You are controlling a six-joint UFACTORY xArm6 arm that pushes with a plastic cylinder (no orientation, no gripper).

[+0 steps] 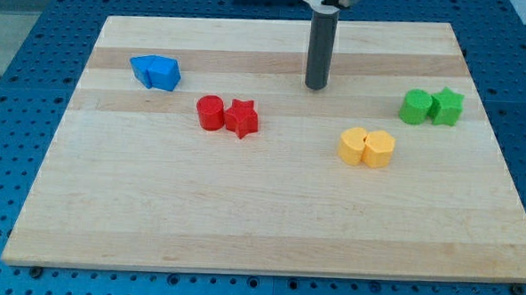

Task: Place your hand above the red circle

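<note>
The red circle (210, 112) is a short red cylinder left of the board's middle. A red star (242, 118) touches its right side. My tip (315, 87) is the lower end of a dark rod that comes down from the view's top. It rests on the board up and to the right of the red pair, clearly apart from both blocks.
Two blue blocks (156, 72) sit together at the upper left. A green round block (416, 107) and a green star (447, 106) sit at the right. Two yellow blocks (367, 147) sit right of the middle. The wooden board (259, 227) lies on a blue pegboard table.
</note>
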